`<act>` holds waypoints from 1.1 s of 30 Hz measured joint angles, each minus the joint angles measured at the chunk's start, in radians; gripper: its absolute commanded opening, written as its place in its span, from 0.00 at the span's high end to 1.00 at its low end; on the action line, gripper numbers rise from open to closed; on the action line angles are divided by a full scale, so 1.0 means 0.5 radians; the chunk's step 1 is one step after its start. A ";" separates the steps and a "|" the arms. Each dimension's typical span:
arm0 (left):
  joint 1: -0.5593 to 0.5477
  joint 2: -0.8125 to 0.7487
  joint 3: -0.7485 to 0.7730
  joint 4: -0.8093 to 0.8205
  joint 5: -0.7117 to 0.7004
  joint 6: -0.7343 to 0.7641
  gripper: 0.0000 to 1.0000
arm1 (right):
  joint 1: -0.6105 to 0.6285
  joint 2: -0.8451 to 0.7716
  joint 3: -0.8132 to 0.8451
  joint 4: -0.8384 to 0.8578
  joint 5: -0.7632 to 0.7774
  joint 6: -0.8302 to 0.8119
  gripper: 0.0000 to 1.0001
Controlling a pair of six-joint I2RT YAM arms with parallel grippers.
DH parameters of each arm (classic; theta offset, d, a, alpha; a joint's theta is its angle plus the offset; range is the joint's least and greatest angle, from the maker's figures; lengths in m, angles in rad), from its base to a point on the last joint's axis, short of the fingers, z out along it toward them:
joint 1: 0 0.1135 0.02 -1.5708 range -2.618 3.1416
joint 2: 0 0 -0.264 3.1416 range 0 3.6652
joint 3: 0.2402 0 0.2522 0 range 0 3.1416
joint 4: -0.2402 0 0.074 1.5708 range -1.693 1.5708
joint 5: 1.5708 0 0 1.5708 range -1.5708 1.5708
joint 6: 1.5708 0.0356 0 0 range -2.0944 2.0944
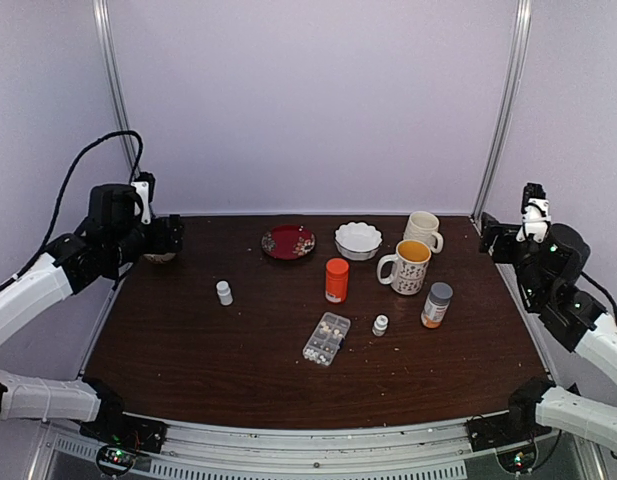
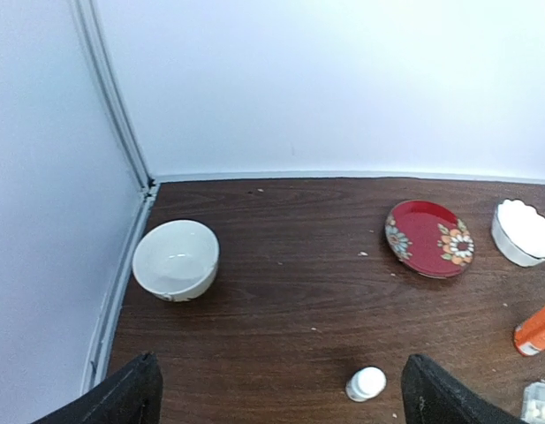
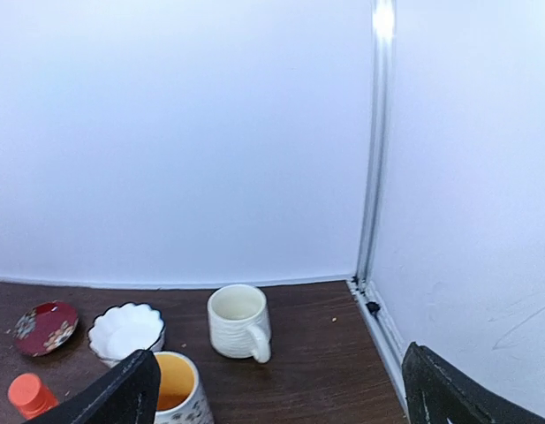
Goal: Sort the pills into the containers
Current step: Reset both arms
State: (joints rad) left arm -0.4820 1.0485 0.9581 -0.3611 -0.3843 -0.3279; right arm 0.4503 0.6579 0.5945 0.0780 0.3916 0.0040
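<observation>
The clear pill organizer lies near the table's middle front, with white pills in its cells; its corner shows at the left wrist view's lower right edge. Tiny specks lie scattered on the wood; I cannot tell whether they are pills. My left gripper is raised over the far left, open and empty, its fingertips wide apart above the table. My right gripper is raised at the far right, open and empty, its fingertips wide apart.
A white bowl sits at the far left. A red plate, scalloped white bowl, two mugs, orange bottle, amber bottle and two small white bottles stand around the organizer.
</observation>
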 measured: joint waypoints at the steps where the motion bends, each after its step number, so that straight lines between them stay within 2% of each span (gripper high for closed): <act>1: 0.048 -0.024 -0.053 0.059 -0.013 0.024 0.02 | -0.123 0.001 -0.044 0.066 -0.021 0.021 0.00; 6: 0.253 -0.147 -0.554 0.575 -0.110 0.140 0.02 | -0.586 0.055 -0.423 0.508 -0.165 0.104 0.00; 9: 0.311 -0.182 -0.957 1.023 -0.182 0.251 0.02 | -0.658 0.200 -0.697 0.871 -0.206 0.070 0.01; 11: 0.336 -0.129 -1.124 1.228 -0.237 0.319 0.02 | -0.666 0.335 -0.814 1.089 -0.222 0.030 0.01; 17: 0.403 0.166 -1.058 1.543 -0.378 0.513 0.03 | -0.697 0.832 -0.896 1.636 -0.355 -0.011 0.02; 23: 0.553 0.236 -1.051 1.805 -0.362 0.634 0.02 | -0.706 1.279 -0.896 2.119 -0.455 -0.011 0.00; 26: 0.657 0.274 -1.080 1.931 -0.339 0.669 0.02 | -0.712 1.411 -0.829 2.078 -0.462 -0.010 0.00; 33: 0.819 0.578 -1.223 2.354 -0.139 0.712 0.02 | -0.735 1.408 -0.698 2.044 -0.462 0.008 0.00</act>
State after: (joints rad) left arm -0.0727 1.3373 0.3466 0.8162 -0.4538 0.0280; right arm 0.0826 1.3617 0.2455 1.1000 0.1604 0.0082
